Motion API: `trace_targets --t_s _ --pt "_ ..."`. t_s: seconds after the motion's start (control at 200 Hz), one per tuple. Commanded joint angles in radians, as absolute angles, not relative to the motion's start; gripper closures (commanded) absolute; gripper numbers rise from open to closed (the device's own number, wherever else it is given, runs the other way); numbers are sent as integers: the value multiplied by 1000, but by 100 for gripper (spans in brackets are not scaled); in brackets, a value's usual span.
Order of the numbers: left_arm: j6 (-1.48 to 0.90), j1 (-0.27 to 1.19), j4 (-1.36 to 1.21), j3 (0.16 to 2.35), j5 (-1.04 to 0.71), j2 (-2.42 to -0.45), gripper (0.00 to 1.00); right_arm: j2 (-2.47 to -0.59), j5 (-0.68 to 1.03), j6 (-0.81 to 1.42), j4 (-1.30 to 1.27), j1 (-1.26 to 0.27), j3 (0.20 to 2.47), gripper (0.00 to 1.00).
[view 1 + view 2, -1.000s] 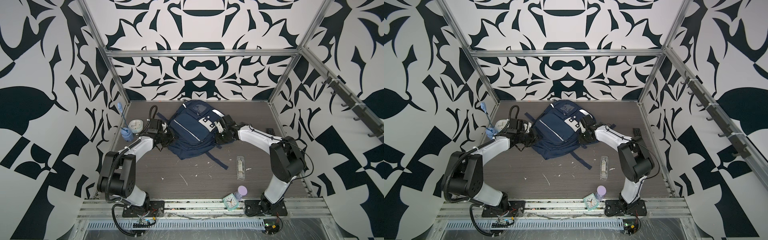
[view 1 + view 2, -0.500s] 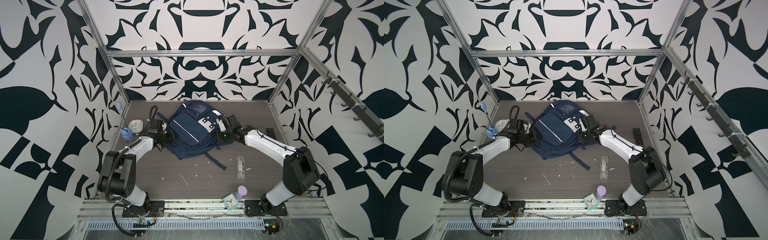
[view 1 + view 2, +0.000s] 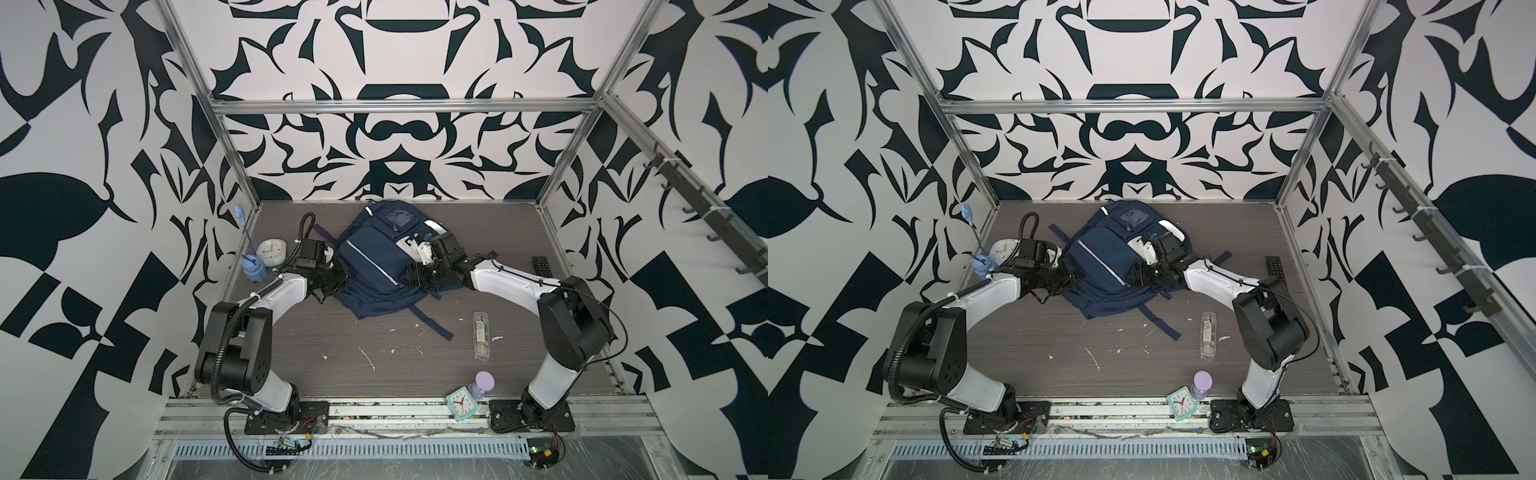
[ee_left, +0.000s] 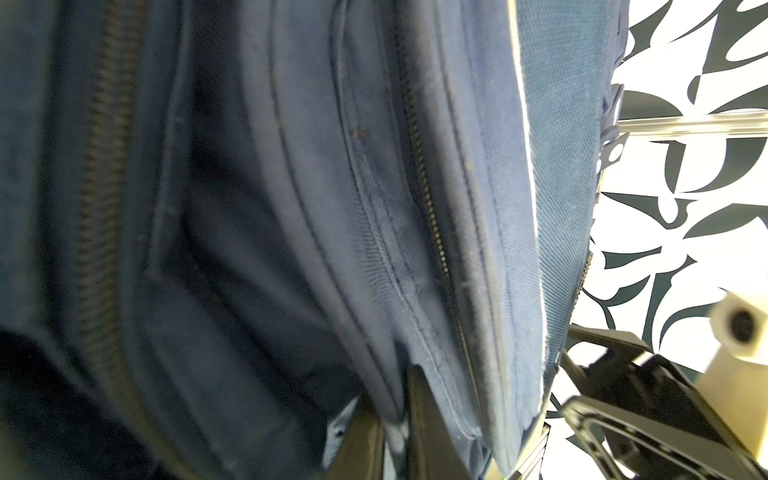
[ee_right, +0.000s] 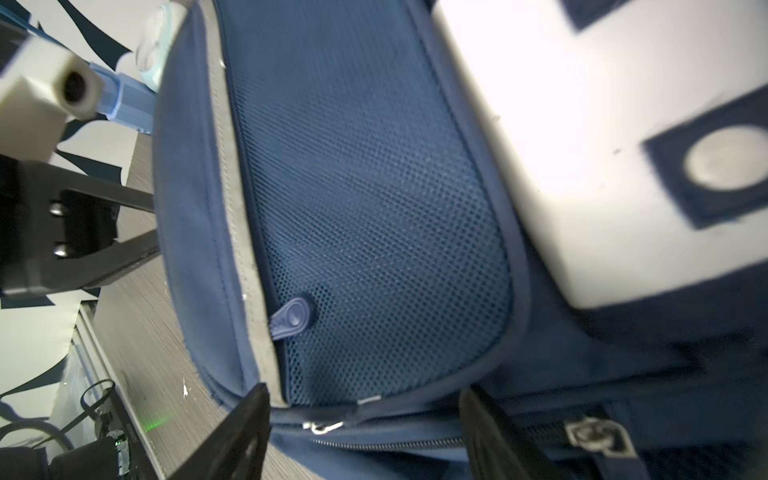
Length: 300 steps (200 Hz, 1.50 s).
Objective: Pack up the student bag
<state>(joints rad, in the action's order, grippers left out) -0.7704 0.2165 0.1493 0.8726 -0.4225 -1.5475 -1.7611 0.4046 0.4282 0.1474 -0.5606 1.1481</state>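
The student bag (image 3: 374,266) (image 3: 1100,266), a navy backpack with silver strips and a white flap pocket, lies at the back middle of the table. My left gripper (image 3: 338,276) (image 3: 1069,278) is at its left edge. In the left wrist view its fingers stand close together, shut (image 4: 395,428) on a fold of the bag's fabric (image 4: 374,249) beside a zipper. My right gripper (image 3: 409,274) (image 3: 1136,274) rests against the bag's right side. In the right wrist view it is open (image 5: 370,432), its fingers wide apart on either side of a metal zipper pull (image 5: 328,424) below the mesh pocket (image 5: 365,208).
A round white clock (image 3: 271,252) and a blue bottle (image 3: 254,270) stand left of the bag. A black remote (image 3: 542,266) lies at the right edge. A clear pencil case (image 3: 481,332), a purple-capped bottle (image 3: 482,384) and a mint alarm clock (image 3: 461,409) sit at the front right.
My right gripper has moved left over the bag, and that arm's elbow has swung out to the right and back. The left gripper has stayed in place on the bag.
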Motion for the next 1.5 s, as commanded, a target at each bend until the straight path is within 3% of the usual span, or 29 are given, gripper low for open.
trace_targets --t_s 0.0,0.35,0.875,1.155,1.494 --pt "-775 221 163 852 -426 -1534 86 -1762 455 450 101 -565 1193 26" --pt "-776 221 153 844 -427 -1536 86 -1777 510 446 73 -625 1181 26" --pt "-801 221 118 850 -425 -1570 86 -1524 525 457 147 -736 1017 28" --pt "-801 221 117 833 -426 -1555 86 -1559 187 354 233 -737 1043 34" --pt "-803 221 117 817 -432 -1545 86 -1693 110 259 265 -746 1152 43"
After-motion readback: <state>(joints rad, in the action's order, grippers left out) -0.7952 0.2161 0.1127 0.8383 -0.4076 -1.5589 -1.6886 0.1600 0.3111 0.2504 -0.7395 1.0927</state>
